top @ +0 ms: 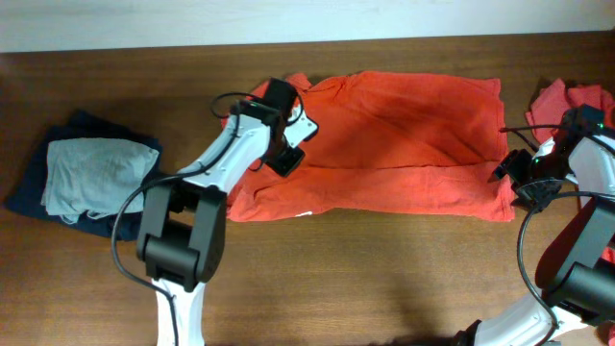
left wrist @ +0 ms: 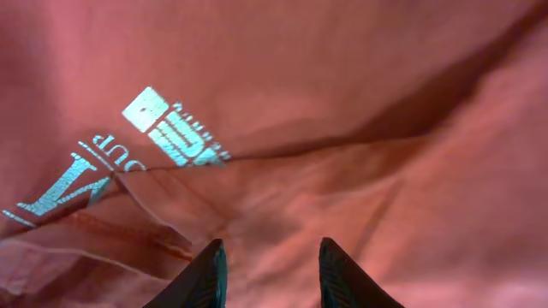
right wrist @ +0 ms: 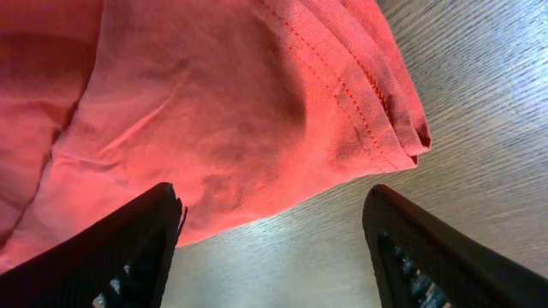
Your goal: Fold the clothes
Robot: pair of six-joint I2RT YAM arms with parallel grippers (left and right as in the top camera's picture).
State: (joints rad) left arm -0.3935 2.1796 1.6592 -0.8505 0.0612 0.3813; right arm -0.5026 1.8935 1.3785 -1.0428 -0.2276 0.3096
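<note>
Since the orange-red T-shirt (top: pixel 404 144) is lying spread on the worktop (top: pixel 384 279) with its long axis running left to right, each arm is sitting at its own end. The left hand (left wrist: pixel 267 257), fingers narrowly parted and gripping nothing, is hovering over the printed left end. The right hand (right wrist: pixel 274 210), wide apart and empty, is straddling the near-right hem corner (right wrist: pixel 402 128).

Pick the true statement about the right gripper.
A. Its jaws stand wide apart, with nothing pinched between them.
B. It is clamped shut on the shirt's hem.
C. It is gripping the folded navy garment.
A: in the right wrist view the right gripper has its two fingers far apart, and only the corner of the orange-red shirt and the bare wooden table show beyond them.
</note>
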